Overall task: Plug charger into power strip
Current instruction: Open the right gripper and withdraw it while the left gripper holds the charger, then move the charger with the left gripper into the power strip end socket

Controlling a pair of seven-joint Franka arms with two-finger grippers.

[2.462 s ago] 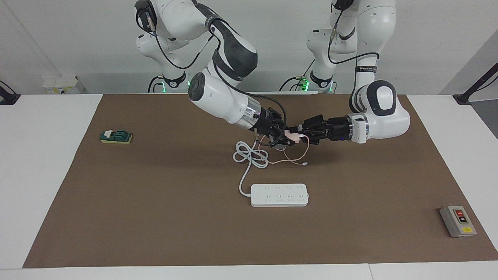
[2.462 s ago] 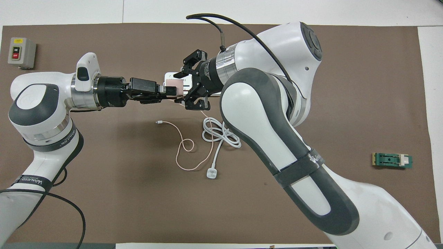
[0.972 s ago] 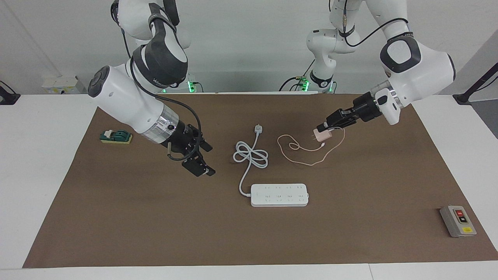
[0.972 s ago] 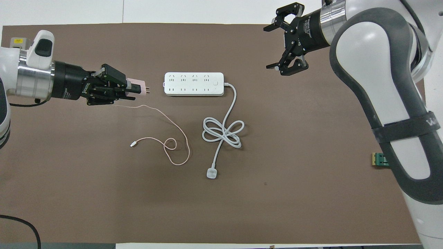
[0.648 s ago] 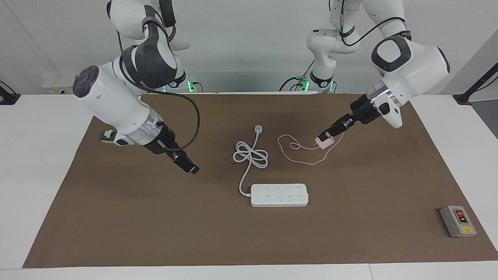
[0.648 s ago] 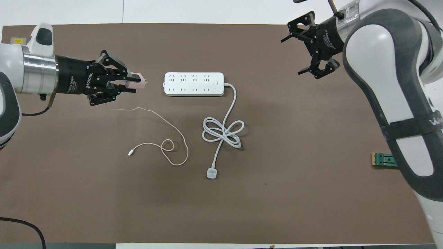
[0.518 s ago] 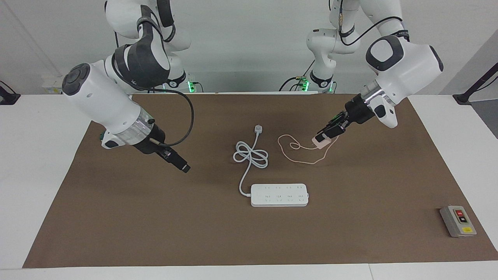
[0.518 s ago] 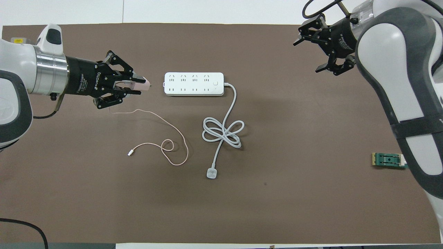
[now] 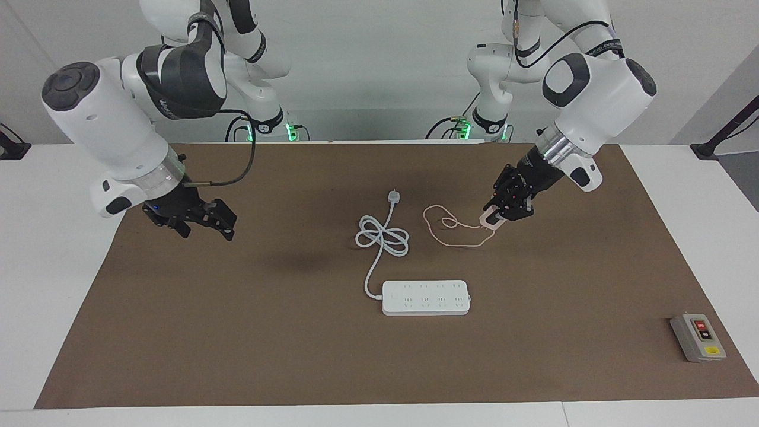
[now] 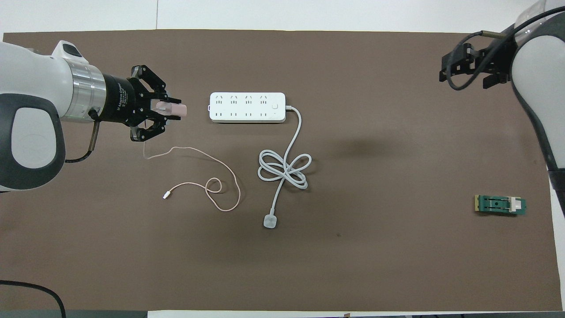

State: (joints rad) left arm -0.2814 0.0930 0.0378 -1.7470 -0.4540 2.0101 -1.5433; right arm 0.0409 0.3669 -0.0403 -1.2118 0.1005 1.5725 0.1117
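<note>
Left claw (image 9: 497, 218) is clamped on the charger (image 9: 490, 219), holding it up over the brown mat (image 9: 296, 356), toward the left arm's end of the bench (image 9: 53, 267). In the overhead view the charger (image 10: 170, 109) sticks out past the fingertips, level with the power strip (image 10: 247, 107) and clear of it, with bare mat between the two. In the facing view the claw angles down and the charger is held well clear of the mat. The pink cable (image 10: 212, 185) hangs from the charger, runs along the mat with one small loop, and ends in a small connector lying nearer the robots than the strip. The power strip (image 9: 426, 297) lies flat mid-mat, sockets up, nothing plugged in. Its thick white cord (image 9: 379, 240) leaves the end toward the right arm, runs toward the robots through a knotted coil, and ends in a small white plug (image 9: 392, 197) on the mat. Right claw (image 9: 198, 218) is up over the mat at the right arm's end, well apart from the strip, holding nothing; in the overhead view (image 10: 474, 68) the fingers stand spread wide. Green block (image 10: 500, 205) sits on the mat near the right arm's end, nearer the robots than the strip. Grey switch box (image 9: 698, 337) with a red switch and a yellow label sits at the mat's corner farthest from the robots, at the left arm's end.
</note>
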